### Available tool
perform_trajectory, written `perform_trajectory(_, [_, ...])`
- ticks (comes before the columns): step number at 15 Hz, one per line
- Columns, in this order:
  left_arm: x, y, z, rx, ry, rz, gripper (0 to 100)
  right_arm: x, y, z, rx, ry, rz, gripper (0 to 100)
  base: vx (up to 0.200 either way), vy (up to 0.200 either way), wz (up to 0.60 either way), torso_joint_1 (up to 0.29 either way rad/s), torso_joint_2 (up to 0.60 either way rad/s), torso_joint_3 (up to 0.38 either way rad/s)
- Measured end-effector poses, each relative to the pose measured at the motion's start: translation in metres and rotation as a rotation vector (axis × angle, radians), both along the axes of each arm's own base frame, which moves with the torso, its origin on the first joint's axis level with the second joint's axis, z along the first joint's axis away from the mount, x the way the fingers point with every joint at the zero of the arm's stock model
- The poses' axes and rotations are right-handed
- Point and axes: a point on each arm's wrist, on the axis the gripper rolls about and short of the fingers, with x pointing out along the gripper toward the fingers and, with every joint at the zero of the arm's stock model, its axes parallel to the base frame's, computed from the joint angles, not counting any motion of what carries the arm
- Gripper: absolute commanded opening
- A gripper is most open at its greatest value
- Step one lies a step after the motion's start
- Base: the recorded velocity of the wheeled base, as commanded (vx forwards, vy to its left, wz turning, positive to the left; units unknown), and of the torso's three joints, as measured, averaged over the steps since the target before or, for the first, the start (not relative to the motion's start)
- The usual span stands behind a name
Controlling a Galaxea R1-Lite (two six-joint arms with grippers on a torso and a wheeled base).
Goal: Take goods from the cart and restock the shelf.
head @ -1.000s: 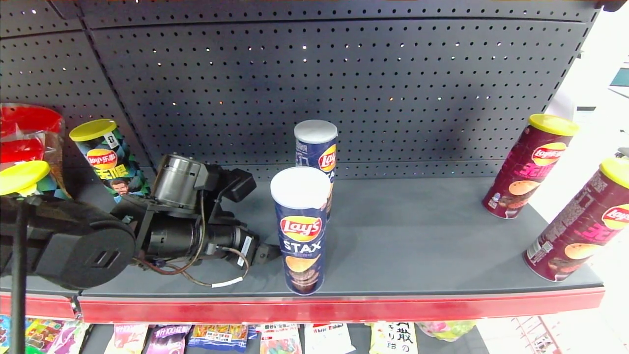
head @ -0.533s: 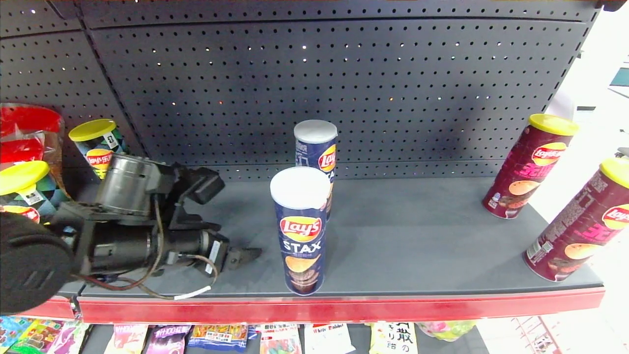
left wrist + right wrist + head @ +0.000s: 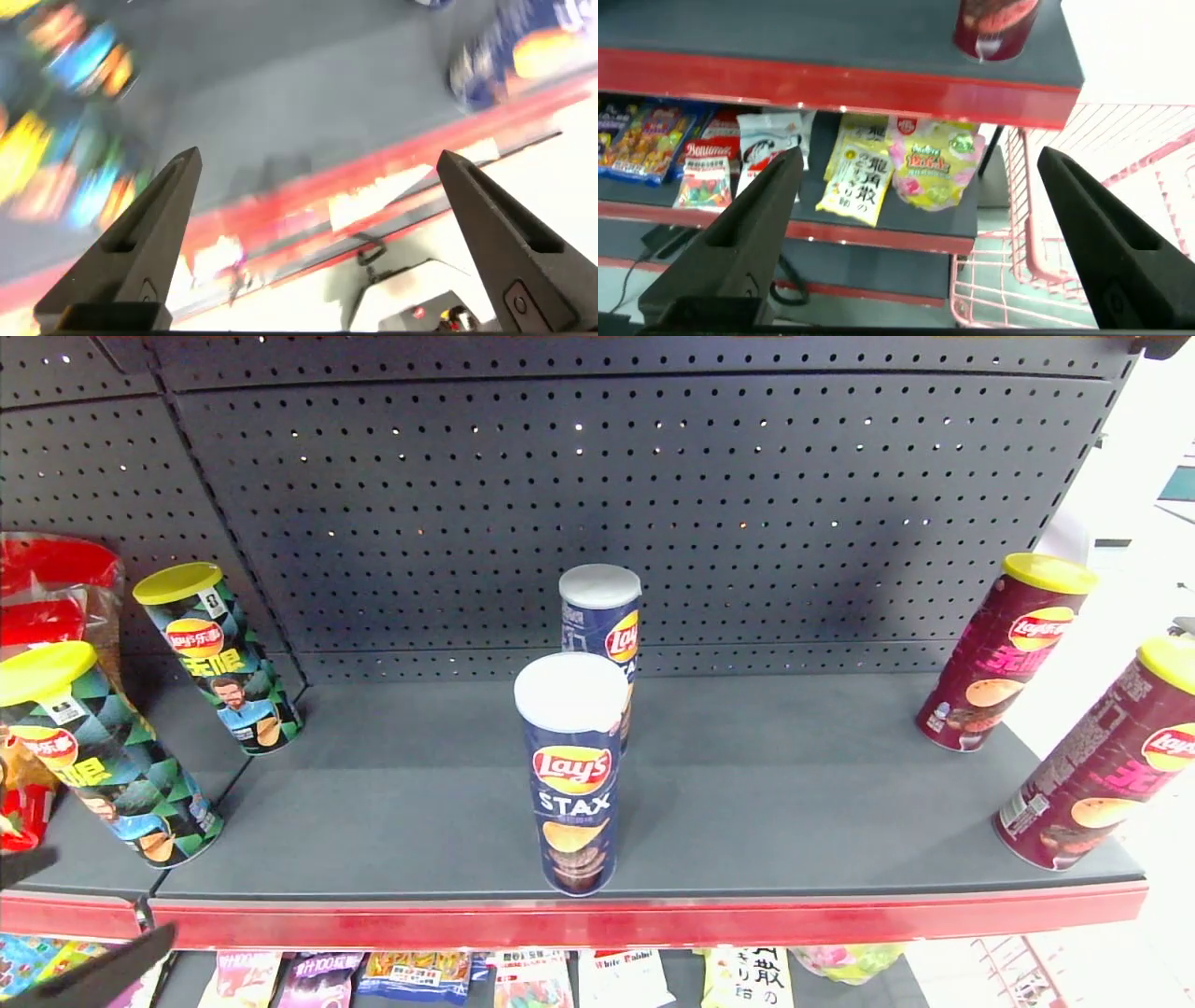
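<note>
Grey shelf (image 3: 794, 784) is backed by perforated panel (image 3: 653, 504) and edged in red. The front blue can (image 3: 574, 784) is stood upright near the front edge, label faced outward. Both the left fingers (image 3: 140, 247) and right fingers (image 3: 738, 243) are spread, empty.

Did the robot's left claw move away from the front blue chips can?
Yes. The left gripper has backed away leftward from the front blue can, off the grey shelf and past its red front edge.
</note>
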Motion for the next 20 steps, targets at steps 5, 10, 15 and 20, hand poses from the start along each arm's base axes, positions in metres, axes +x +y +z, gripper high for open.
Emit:
perform_trajectory(5, [-0.084, 0.015, -0.066, -0.045, -0.172, 0.227, 100, 0.003, 0.0, -0.005, 0.047, 0.001, -0.03, 100, 0.0, 0.0, 0.0, 0.0, 0.0, 0.0])
perform_trajectory(10, [-0.061, 0.013, -0.118, -0.088, -0.387, 0.272, 100, 0.016, 0.003, -0.011, 0.019, -0.115, -0.117, 100, 0.0, 0.0, 0.0, 0.0, 0.0, 0.0])
perform_trajectory(15, [-0.06, 0.014, -0.128, -0.099, -0.337, 0.314, 100, 0.013, 0.008, -0.014, 0.022, -0.14, -0.097, 100, 0.0, 0.0, 0.0, 0.0, 0.0, 0.0])
perform_trajectory(20, [-0.06, 0.014, -0.129, -0.101, -0.336, 0.315, 100, 0.009, 0.009, -0.022, 0.046, -0.196, -0.068, 100, 0.0, 0.0, 0.0, 0.0, 0.0, 0.0])
